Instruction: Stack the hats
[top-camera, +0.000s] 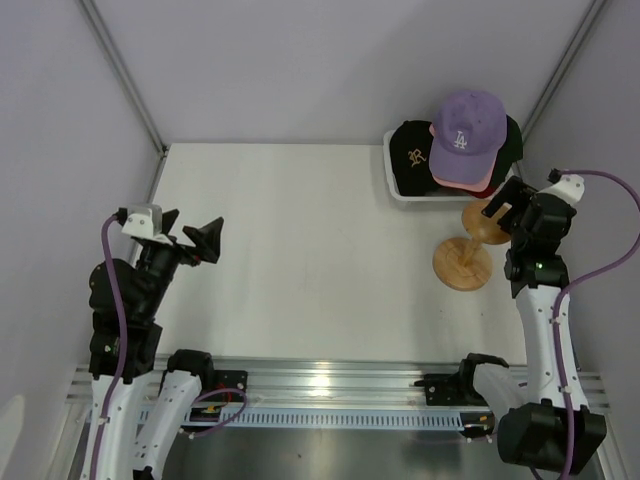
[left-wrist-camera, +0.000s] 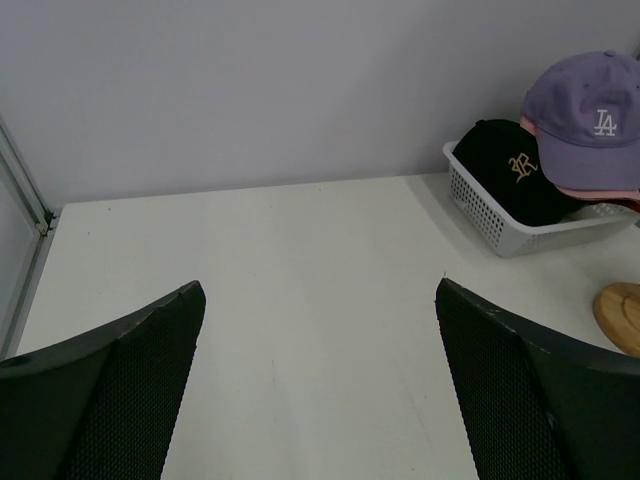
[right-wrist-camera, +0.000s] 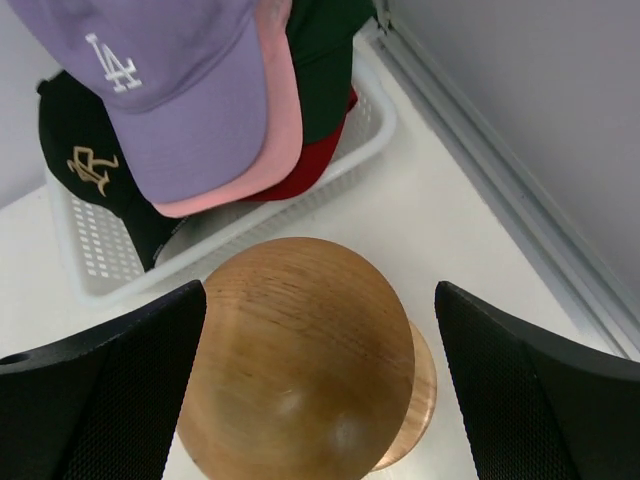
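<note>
The hats lie piled in a white mesh basket (top-camera: 400, 192) at the back right. A purple cap (top-camera: 468, 125) with a white logo sits on top, and a pink cap (right-wrist-camera: 265, 150) peeks out under it. Beneath them are a red cap (right-wrist-camera: 310, 170) and a dark green cap (right-wrist-camera: 320, 60). A black cap (top-camera: 410, 150) with a gold logo rests at the basket's left end. My right gripper (top-camera: 505, 205) hangs open just in front of the basket, above the wooden stand's round head (right-wrist-camera: 300, 350). Far to the left, my left gripper (top-camera: 195, 240) is open over bare table and holds nothing.
The round wooden stand (top-camera: 463, 262) rises from its disc base in front of the basket, just left of my right arm. Grey walls and metal frame posts close in the white table (top-camera: 300, 250) at the back and sides. A metal rail runs along the near edge.
</note>
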